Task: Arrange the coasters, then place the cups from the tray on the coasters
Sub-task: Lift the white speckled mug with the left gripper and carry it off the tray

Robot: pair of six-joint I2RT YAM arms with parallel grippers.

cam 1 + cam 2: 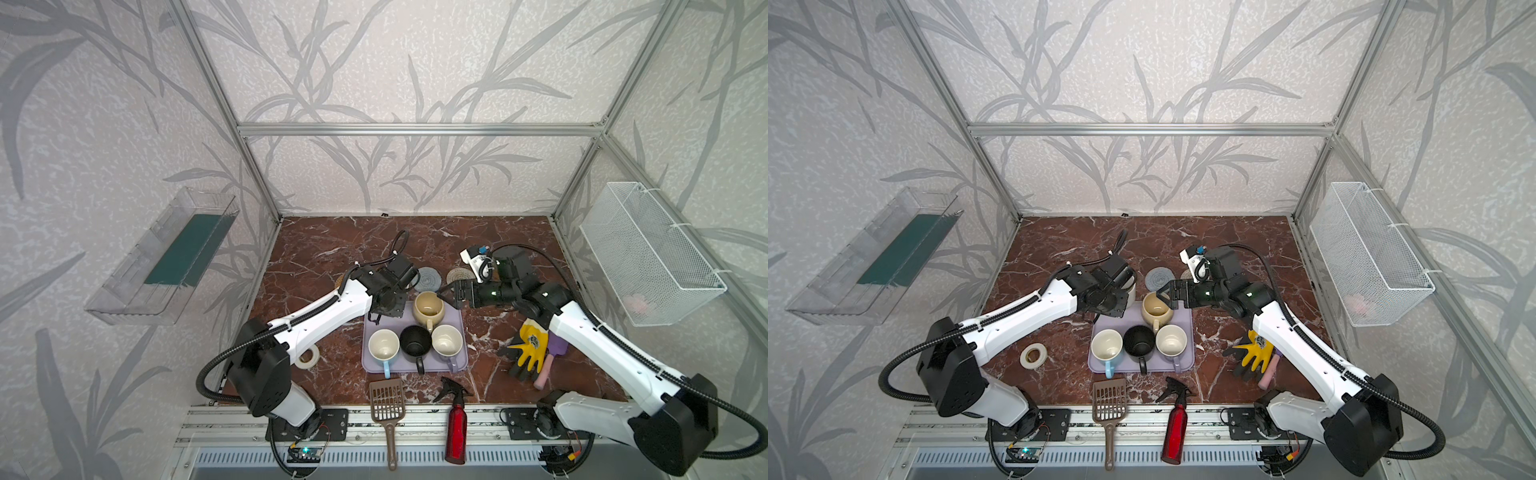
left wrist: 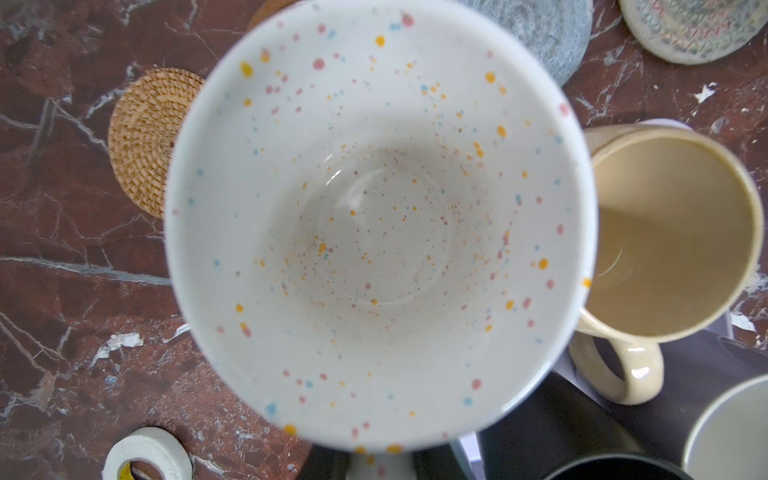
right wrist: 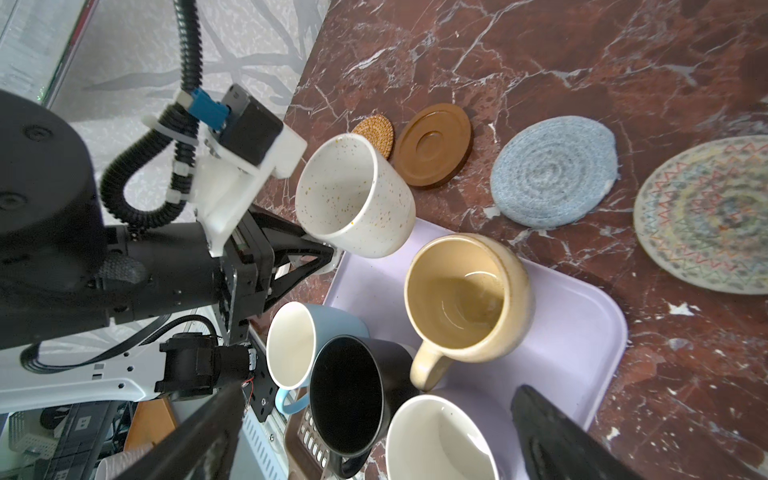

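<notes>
Surface (image 1: 332, 241) bearing a central tray (image 1: 455, 320) of four mugs (image 1: 415, 341); left tool (image 3: 328, 253) clamped on the handle of the white speckled mug (image 3: 353, 195) over the tray's far-left corner; right tool (image 1: 1163, 295) gaping, empty; coasters (image 3: 552, 170) beyond the tray's far edge.

Lab cell, aluminium frame (image 1: 419, 129), wallpapered panels (image 1: 374, 62)

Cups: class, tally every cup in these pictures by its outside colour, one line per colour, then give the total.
White speckled cup: 1
Beige-yellow cup: 1
Light blue cup: 1
Black cup: 1
Lavender cup: 1
Total: 5
</notes>
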